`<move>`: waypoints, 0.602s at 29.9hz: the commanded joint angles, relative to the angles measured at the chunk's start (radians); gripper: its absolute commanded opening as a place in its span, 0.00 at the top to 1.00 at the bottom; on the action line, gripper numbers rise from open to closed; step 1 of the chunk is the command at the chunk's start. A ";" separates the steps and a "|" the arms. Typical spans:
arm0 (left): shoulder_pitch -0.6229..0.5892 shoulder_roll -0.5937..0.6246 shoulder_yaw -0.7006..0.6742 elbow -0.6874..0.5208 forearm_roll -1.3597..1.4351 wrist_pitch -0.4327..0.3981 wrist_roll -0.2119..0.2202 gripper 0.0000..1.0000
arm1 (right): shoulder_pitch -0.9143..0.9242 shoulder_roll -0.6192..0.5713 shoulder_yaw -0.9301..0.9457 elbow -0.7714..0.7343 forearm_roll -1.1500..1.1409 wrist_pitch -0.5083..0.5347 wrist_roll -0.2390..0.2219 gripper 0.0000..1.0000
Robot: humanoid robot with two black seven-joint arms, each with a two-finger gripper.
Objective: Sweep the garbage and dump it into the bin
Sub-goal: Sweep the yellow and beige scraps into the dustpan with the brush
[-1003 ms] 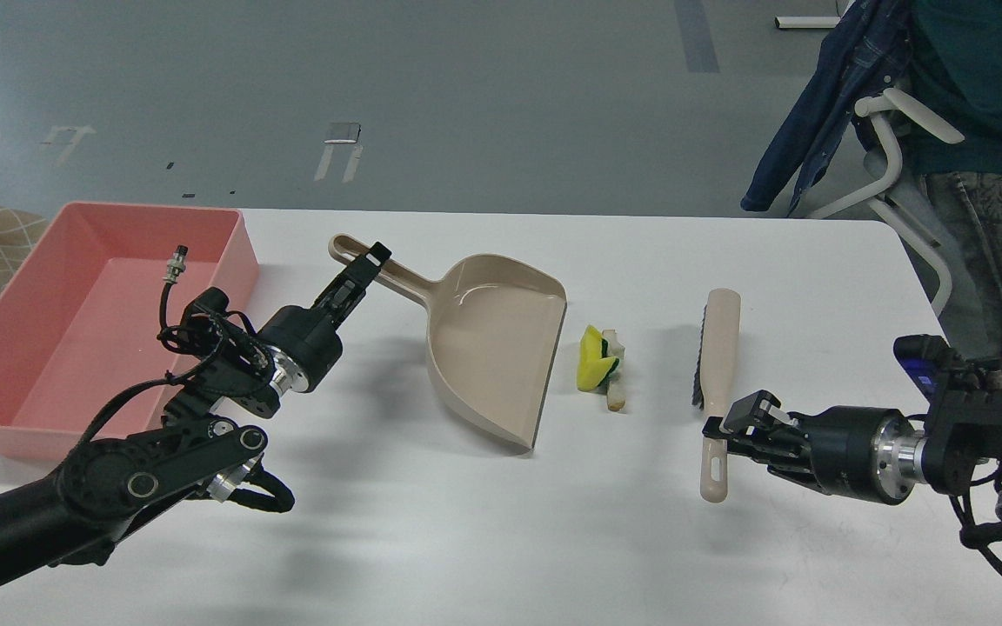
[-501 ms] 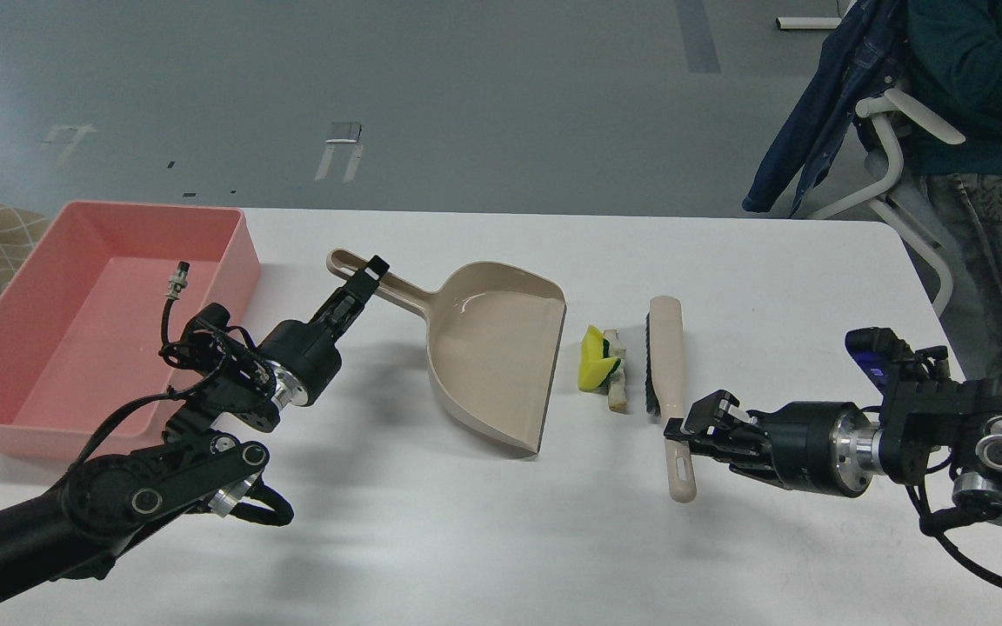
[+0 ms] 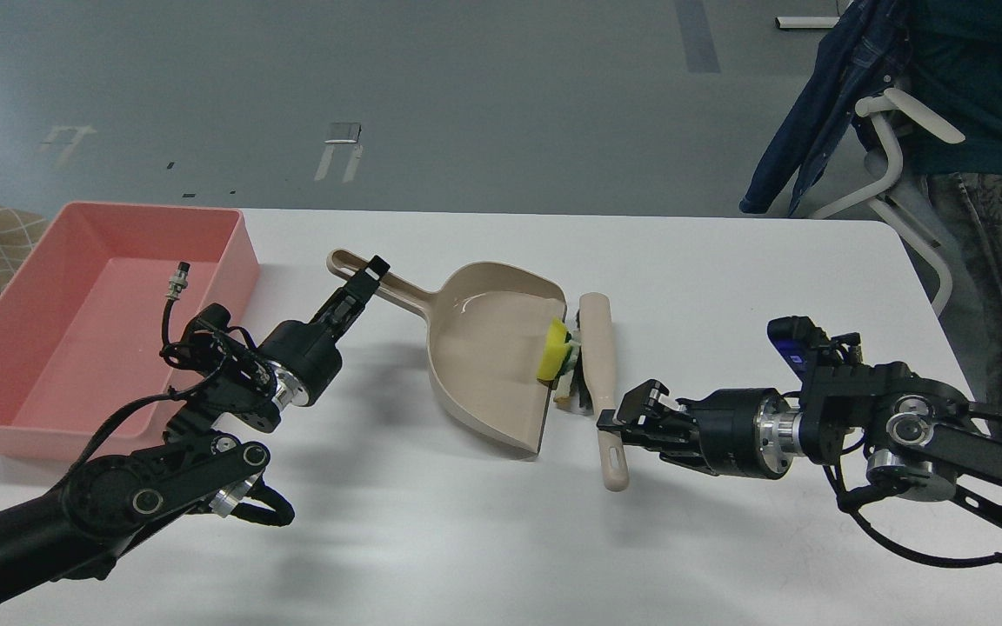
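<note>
My left gripper [image 3: 368,275] is shut on the handle of the beige dustpan [image 3: 488,355], which lies flat on the white table [image 3: 727,261] with its mouth facing right. My right gripper [image 3: 612,421] is shut on the handle of a beige brush [image 3: 598,358]. The brush presses the garbage against the dustpan's lip. The yellow sponge chunk [image 3: 552,349] sits on the lip. The bread slice [image 3: 566,384] is squeezed between brush and lip, mostly hidden. The pink bin [image 3: 75,322] stands at the far left and looks empty.
A chair [image 3: 892,139] draped with a blue jacket and a seated person [image 3: 988,104] are beyond the table's right far corner. A cable plug [image 3: 177,280] sticks up from my left arm in front of the bin.
My right gripper has swept the brush leftward, pushing the sponge and bread from the open table up to the dustpan's lip. The left gripper and dustpan have stayed nearly still.
</note>
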 commanded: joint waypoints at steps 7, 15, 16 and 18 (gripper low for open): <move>0.002 0.000 -0.002 0.000 -0.002 0.000 0.000 1.00 | 0.060 0.026 0.025 0.006 0.078 0.018 0.049 1.00; 0.002 -0.005 -0.006 0.000 -0.014 -0.002 0.000 1.00 | 0.091 -0.071 0.075 0.033 0.116 0.028 0.048 1.00; 0.004 -0.009 -0.006 0.000 -0.017 -0.002 0.000 1.00 | 0.094 -0.094 0.073 0.044 0.121 0.028 0.048 1.00; 0.013 -0.017 -0.008 0.001 -0.017 -0.002 -0.001 1.00 | 0.092 -0.139 0.073 0.067 0.122 0.033 0.041 1.00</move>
